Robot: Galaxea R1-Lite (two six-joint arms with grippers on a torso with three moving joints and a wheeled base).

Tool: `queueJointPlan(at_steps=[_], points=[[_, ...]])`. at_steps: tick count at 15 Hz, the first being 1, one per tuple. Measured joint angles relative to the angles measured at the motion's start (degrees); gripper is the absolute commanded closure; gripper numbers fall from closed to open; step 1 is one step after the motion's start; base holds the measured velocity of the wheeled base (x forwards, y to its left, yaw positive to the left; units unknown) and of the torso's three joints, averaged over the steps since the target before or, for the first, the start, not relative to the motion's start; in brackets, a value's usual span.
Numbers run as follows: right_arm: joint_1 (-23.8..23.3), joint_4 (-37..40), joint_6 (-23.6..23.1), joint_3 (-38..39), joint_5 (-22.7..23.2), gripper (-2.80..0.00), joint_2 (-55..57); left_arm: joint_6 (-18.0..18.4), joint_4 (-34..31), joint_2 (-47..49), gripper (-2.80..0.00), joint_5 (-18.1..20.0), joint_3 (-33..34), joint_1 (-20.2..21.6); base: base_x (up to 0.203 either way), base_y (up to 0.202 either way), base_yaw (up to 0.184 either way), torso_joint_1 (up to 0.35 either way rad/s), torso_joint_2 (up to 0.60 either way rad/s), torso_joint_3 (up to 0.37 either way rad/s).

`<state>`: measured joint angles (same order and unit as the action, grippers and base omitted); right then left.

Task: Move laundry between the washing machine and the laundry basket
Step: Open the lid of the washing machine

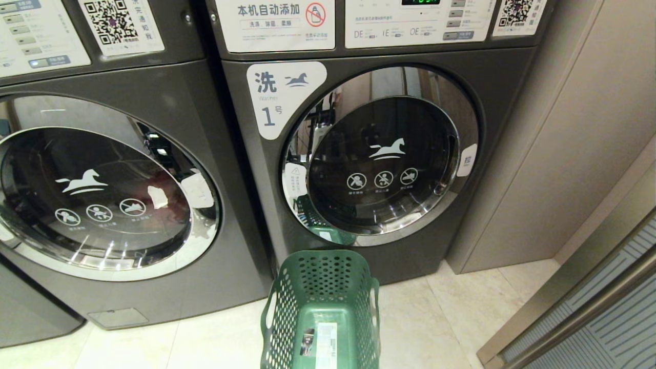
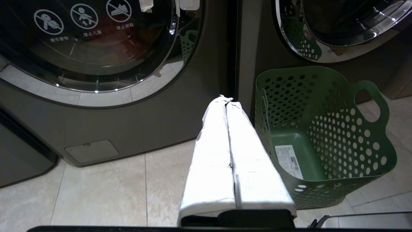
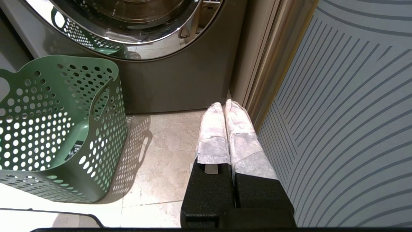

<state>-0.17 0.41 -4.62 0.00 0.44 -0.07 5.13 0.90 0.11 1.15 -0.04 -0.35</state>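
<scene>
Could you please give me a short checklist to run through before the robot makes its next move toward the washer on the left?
1. Left washer door open: not ok, closed.
2. Laundry inside it: ok, reddish cloth shows through the glass.
3. Green laundry basket upright and empty: ok, only a sticker on its floor.
4. Left gripper free: ok, shut, holding nothing.
5. Right gripper free: ok, shut, holding nothing.

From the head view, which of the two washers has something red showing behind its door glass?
The left washer: a red patch shows behind its glass. The washer labelled 1, behind the basket, shows only a dark drum.
</scene>
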Motion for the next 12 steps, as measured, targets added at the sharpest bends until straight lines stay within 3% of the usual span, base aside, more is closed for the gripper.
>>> queueJointPlan(at_steps=[2,5,9,12], points=[[0.0,0.0,0.0,0.0,0.0,0.0,0.0,0.0,-0.9,0.2,0.0,-0.7,-3.2,0.0,0.0,0.0,0.0,0.0,0.0,0.0],[0.0,0.0,0.2,0.0,0.0,0.0,0.0,-0.3,-5.7,5.1,0.0,-2.2,-16.0,0.0,0.0,0.0,0.0,0.0,0.0,0.0],[0.0,-0.1,0.2,0.0,0.0,0.0,0.0,-2.1,-9.1,22.9,0.0,-3.2,-30.7,-0.1,0.0,0.0,0.0,0.0,0.0,0.0],[0.0,-0.1,0.2,0.0,0.0,0.0,0.0,-3.6,-9.7,37.0,0.0,-3.7,-34.4,-0.1,0.0,0.0,0.0,0.0,0.0,0.0]])
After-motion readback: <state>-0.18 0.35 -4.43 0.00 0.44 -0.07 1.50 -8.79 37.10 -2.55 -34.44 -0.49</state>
